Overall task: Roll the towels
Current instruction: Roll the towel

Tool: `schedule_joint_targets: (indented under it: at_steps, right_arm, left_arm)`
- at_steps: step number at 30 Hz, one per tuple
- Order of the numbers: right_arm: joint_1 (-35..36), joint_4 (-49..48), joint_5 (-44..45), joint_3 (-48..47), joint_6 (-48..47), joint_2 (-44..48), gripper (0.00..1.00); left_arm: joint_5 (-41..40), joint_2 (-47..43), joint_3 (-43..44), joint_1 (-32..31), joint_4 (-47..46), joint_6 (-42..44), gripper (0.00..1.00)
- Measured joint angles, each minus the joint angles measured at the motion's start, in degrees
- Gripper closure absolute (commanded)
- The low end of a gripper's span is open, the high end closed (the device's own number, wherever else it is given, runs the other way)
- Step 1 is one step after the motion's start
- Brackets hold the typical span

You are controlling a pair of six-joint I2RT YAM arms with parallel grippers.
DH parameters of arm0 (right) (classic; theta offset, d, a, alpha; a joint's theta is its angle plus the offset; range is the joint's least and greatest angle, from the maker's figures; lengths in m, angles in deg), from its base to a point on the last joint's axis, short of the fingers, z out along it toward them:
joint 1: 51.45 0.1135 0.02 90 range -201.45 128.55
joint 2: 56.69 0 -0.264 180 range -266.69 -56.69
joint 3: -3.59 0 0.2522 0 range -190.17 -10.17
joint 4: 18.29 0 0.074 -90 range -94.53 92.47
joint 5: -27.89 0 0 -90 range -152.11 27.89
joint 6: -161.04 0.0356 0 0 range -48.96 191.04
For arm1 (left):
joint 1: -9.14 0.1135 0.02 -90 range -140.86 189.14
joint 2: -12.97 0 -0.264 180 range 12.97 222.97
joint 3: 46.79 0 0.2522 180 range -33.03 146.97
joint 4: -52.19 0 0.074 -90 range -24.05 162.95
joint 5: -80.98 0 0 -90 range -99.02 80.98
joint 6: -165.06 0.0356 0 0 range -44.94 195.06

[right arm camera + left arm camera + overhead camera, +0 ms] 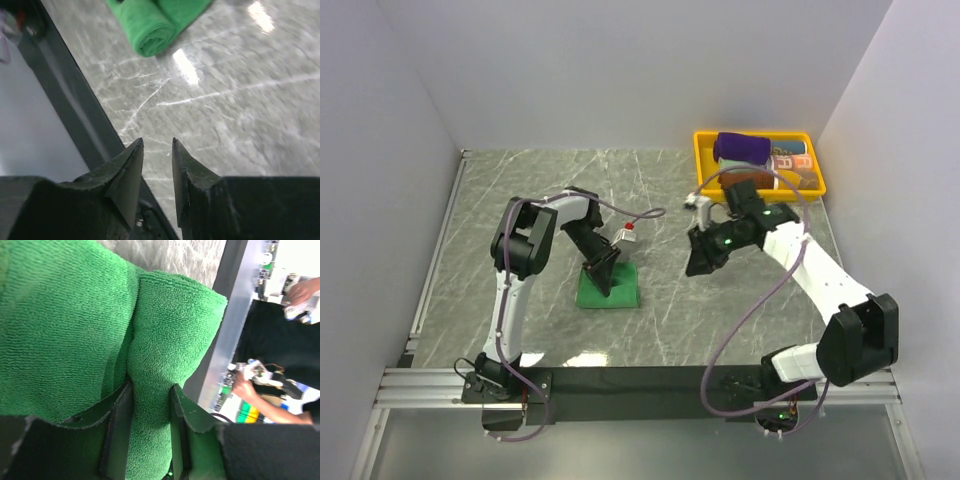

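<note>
Bolted at the near edge of a grey marbled counter (520, 180), two robot arms work over a green towel. The left arm (520, 250) bends down left of centre. The left jaws are closed part-way on a thick fold of the green towel (623, 292), and the cloth fills the whole gap between the two dark fingers (116, 435). The towel lies on the counter as a compact, squarish bundle, its looped pile filling most of the left wrist view. From the right wrist camera it shows as one rounded roll end with a flat part of the cloth beside it.

The right arm (820, 280) reaches in from the near right. The right jaws hang above bare counter to the right of the green towel, well apart from it. They stand a narrow gap apart, and nothing lies between the pointed fingers (125, 175).

Farthest back, in the far right corner, sits a yellow tray (703, 165). The purple towel (740, 148) lies bundled at its left end. Beside it is a cylinder (792, 160) with orange and blue printing, too small to read.
</note>
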Motion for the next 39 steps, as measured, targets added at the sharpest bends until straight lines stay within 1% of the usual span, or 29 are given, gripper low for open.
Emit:
schedule_joint_targets:
  at_steps: [3,5,7,10,13,17,21,24,26,27,28,29,30,31,33,34,35,39]
  right_arm:
    - [8.4,-1.3,4.9,-0.1,-0.9,-0.8,0.58]
    - [16.8,-2.7,10.0,-1.4,-2.1,-3.1,0.54]
    - [22.8,-3.9,14.0,-3.8,-3.5,-6.6,0.53]
    - [31.4,-8.4,21.7,-8.0,-5.9,-13.0,0.52]
    - [37.1,-13.1,28.7,-10.4,-8.5,-18.0,0.5]
    - [42.8,-18.1,33.7,-11.0,-12.0,-23.1,0.49]
    - [44.9,-22.0,37.5,-10.3,-14.3,-26.8,0.49]
    - [45.0,-24.2,39.2,-9.1,-15.5,-28.7,0.54]
    - [45.0,-25.5,40.0,-8.5,-16.1,-28.7,0.61]
    - [45.0,-26.1,40.4,-8.4,-16.3,-28.9,0.65]
    - [45.0,-26.4,40.8,-8.5,-16.5,-29.1,0.79]
    - [45.0,-26.4,41.0,-8.6,-17.0,-29.4,0.87]
    - [45.0,-26.1,40.9,-8.9,-17.2,-29.9,0.93]
    - [45.0,-25.6,40.9,-9.6,-17.4,-30.3,1.0]
    - [44.7,-24.2,39.9,-10.7,-17.7,-30.8,1.0]
    - [44.4,-23.7,38.9,-11.2,-17.7,-31.0,1.0]
    - [44.0,-23.2,37.8,-11.7,-17.8,-31.2,1.0]
    - [41.3,-21.1,30.3,-14.5,-17.9,-32.6,1.0]
  left_arm:
    - [0.0,1.7,1.6,0.0,1.9,-0.1,0.88]
    - [0.1,2.7,2.6,0.2,3.1,-0.1,0.87]
    - [0.3,3.4,3.1,0.2,3.8,-0.2,0.87]
    - [0.6,3.8,3.3,0.3,4.1,-0.3,0.85]
    - [0.6,4.0,3.5,0.3,4.2,-0.7,0.85]
    - [0.7,4.3,3.7,0.7,4.6,-1.2,0.84]
    - [0.8,4.4,3.7,0.9,4.6,-1.3,0.84]
    - [0.7,4.7,4.0,1.0,4.3,-1.4,0.83]
    - [0.9,4.9,4.0,1.3,4.4,-1.8,0.82]
    - [0.9,4.9,4.0,1.4,4.3,-1.8,0.82]
    - [0.9,4.9,3.9,1.5,4.1,-1.9,0.81]
    - [1.0,4.9,3.7,1.6,3.8,-2.2,0.8]
    - [1.1,4.8,3.4,1.8,3.5,-2.3,0.78]
    - [1.4,4.6,3.0,2.0,3.0,-2.5,0.75]
    - [2.1,3.9,1.8,2.6,2.0,-2.8,0.72]
    - [2.4,3.5,1.1,2.9,1.4,-2.9,0.68]
    - [2.9,3.0,0.3,3.3,0.7,-3.0,0.66]
    - [4.7,0.1,-3.2,5.9,-3.0,-3.1,0.63]
